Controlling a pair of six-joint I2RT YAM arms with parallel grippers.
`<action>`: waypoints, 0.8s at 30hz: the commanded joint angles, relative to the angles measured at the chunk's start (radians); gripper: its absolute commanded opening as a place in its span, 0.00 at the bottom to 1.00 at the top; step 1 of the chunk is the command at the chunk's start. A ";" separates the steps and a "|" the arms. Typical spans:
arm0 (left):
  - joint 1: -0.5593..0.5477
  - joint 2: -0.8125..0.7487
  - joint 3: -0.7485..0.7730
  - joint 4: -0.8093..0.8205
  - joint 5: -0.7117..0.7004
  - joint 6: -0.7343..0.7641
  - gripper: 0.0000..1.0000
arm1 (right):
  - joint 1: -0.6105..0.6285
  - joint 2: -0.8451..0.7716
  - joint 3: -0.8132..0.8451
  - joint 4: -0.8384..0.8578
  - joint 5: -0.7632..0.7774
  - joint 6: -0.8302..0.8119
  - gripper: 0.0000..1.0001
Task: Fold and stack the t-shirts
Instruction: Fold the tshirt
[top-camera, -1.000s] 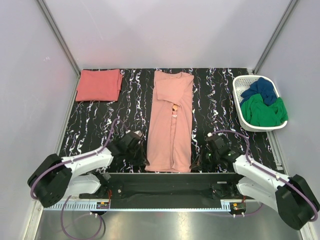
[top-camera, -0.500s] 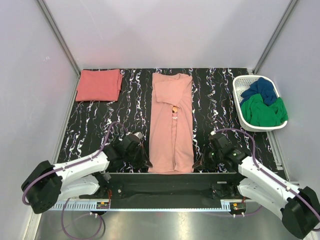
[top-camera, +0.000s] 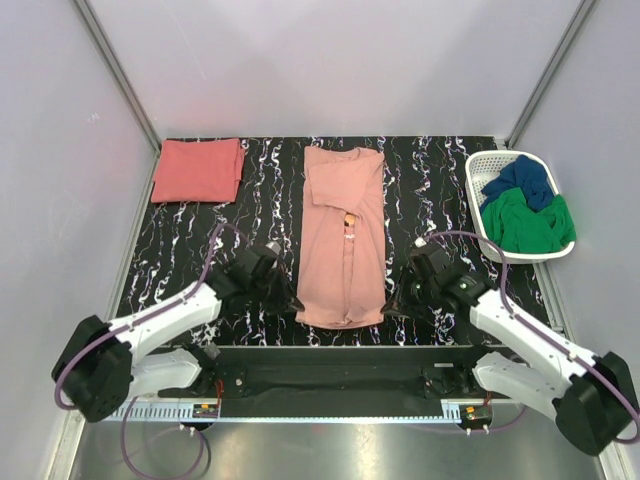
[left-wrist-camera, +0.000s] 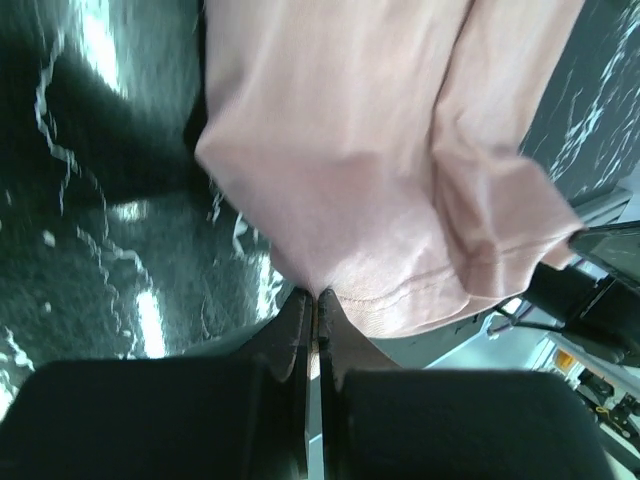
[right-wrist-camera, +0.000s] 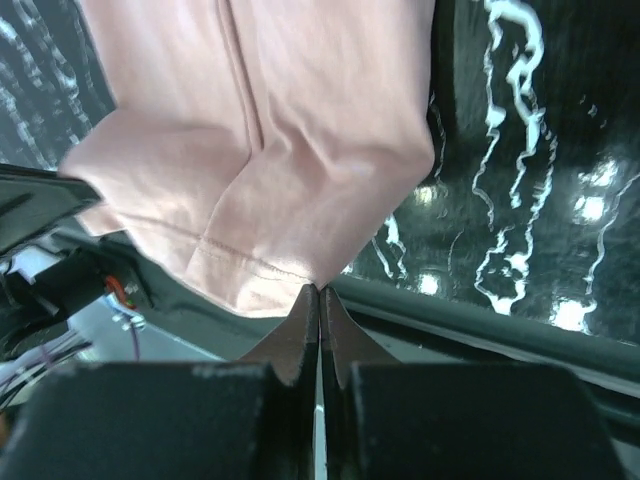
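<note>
The pale salmon-pink t-shirt (top-camera: 343, 235) lies as a long narrow strip down the middle of the black marbled table, a small orange tag (top-camera: 349, 218) on it. My left gripper (top-camera: 293, 305) is shut on its near left hem corner (left-wrist-camera: 330, 270). My right gripper (top-camera: 390, 306) is shut on its near right hem corner (right-wrist-camera: 330, 250). Both corners are lifted a little off the table, so the hem sags between them. The darker coral-red t-shirt (top-camera: 198, 170) lies folded at the far left corner.
A white basket (top-camera: 487, 232) holding green and blue clothes stands at the right edge of the table. The table's near edge and the arm mounting rail (top-camera: 340, 365) lie just below the lifted hem.
Both grippers have closed in on the shirt's near corners and raised them; the hem has moved away from the near edge toward the far side.
</note>
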 joint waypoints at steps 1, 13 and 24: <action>0.048 0.071 0.110 -0.001 0.051 0.087 0.00 | 0.008 0.103 0.112 0.049 0.084 -0.063 0.00; 0.292 0.399 0.489 -0.038 0.159 0.289 0.00 | -0.067 0.502 0.542 0.004 0.215 -0.274 0.00; 0.432 0.708 0.827 0.011 0.287 0.311 0.00 | -0.233 0.789 0.869 0.033 0.178 -0.386 0.00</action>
